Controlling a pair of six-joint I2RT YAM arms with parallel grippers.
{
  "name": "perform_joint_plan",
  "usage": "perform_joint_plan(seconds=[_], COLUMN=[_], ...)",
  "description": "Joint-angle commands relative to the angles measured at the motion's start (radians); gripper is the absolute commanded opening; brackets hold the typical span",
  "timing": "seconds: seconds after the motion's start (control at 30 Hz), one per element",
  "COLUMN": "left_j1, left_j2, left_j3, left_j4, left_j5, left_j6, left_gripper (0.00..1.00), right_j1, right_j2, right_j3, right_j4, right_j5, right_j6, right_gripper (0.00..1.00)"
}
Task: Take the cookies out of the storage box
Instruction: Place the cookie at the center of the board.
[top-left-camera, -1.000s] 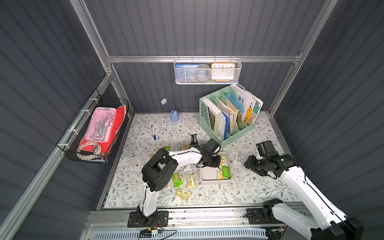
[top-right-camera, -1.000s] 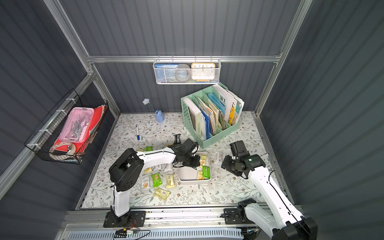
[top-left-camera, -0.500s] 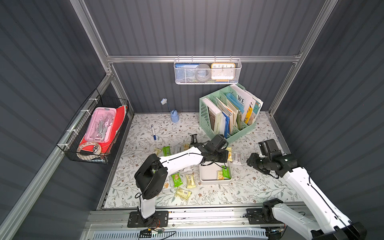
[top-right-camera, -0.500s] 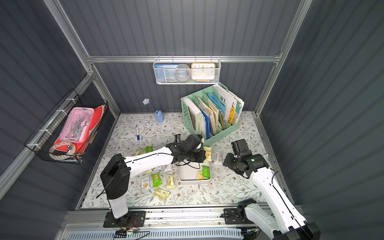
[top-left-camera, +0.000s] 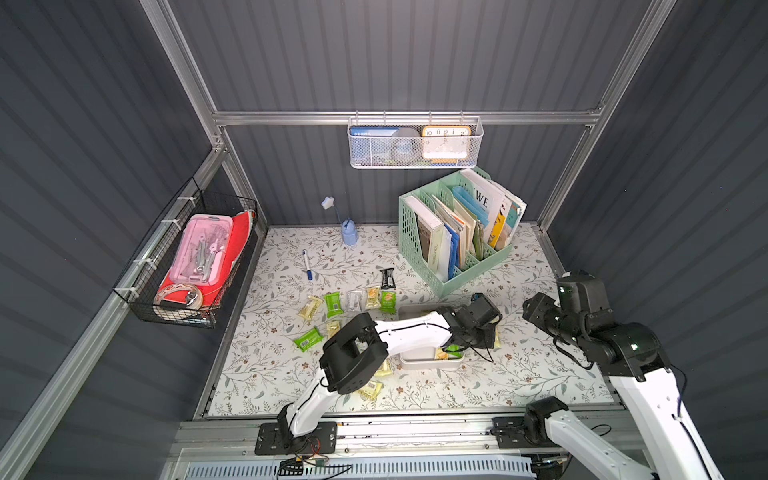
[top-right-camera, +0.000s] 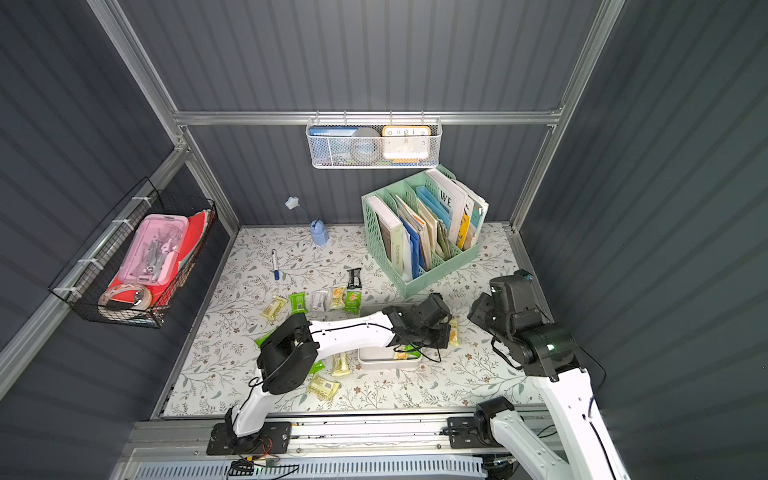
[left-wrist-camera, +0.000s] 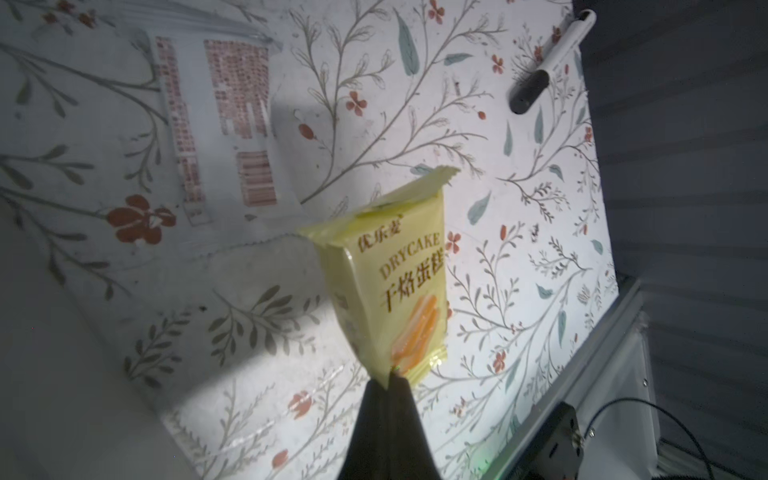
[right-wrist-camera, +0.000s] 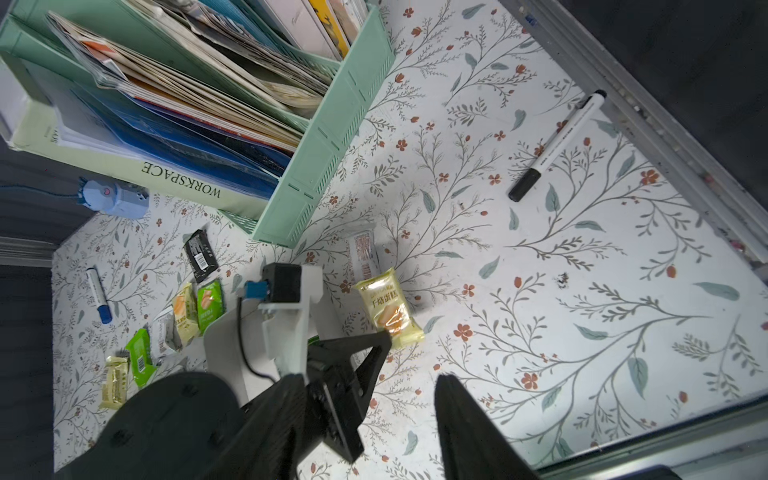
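One yellow cookie (left-wrist-camera: 390, 282) is pinched endwise in the left pincer (left-wrist-camera: 388, 382)

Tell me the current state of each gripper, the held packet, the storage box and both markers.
left gripper: shut on yellow packet
yellow packet: gripped by one end, outside the storage box
right gripper: open, empty
storage box: upright, a few packets inside
blue-capped marker: capped, lying flat
black-capped marker: capped, lying flat

The left arm (top-left-camera: 411, 332) hides much of the storage box (top-left-camera: 432, 365).
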Motion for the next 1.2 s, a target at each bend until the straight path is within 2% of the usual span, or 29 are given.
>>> perform_joint_plan(seconds=[0.0,0.13,0.37,0.4,0.43,0.47,0.7,0.8,0.9,1.07,1.17], left_j1=[0.007,0.008,0.008,0.008,0.006,0.006,0.000,-0.001,0.012,0.141,0.235], left_j2=[0.089,0.214,0.298,0.302,0.302,0.297,0.181,0.028,-0.165,-0.429,-0.546], left_j3=[0.166,0.327,0.479,0.503,0.514,0.510,0.470,0.321,0.067,-0.233,-0.404], left_j4=[-0.091,-0.181,-0.309,-0.325,-0.329,-0.326,-0.306,-0.248,-0.169,-0.044,0.042], left_j5=[-0.048,-0.142,-0.237,-0.262,-0.280,-0.280,-0.333,-0.398,-0.478,-0.516,-0.530], left_j6=[0.021,0.025,0.045,0.056,0.051,0.051,0.090,0.086,0.000,-0.053,-0.055], left_gripper=[0.00,0.00,0.00,0.03,0.12,0.25,0.51,0.50,0.41,0.34,0.31], right_j1=[-0.003,-0.003,-0.003,-0.003,-0.003,-0.003,-0.003,-0.003,-0.003,0.007,0.081], right_j2=[-0.021,-0.077,-0.115,-0.119,-0.124,-0.129,-0.192,-0.156,-0.124,0.037,0.190], right_j3=[0.033,-0.008,-0.033,-0.040,-0.046,-0.050,-0.107,-0.110,-0.142,-0.136,-0.055], right_j4=[-0.010,0.077,0.154,0.161,0.159,0.157,0.162,0.162,0.212,0.326,0.293], right_j5=[-0.037,-0.094,-0.082,-0.069,-0.055,-0.047,-0.009,-0.026,-0.056,-0.173,-0.202], right_j6=[0.028,0.041,-0.010,-0.025,-0.040,-0.052,-0.060,-0.054,-0.055,-0.096,-0.103], right_gripper=[0.54,0.52,0.52,0.52,0.52,0.52,0.52,0.52,0.51,0.49,0.51])
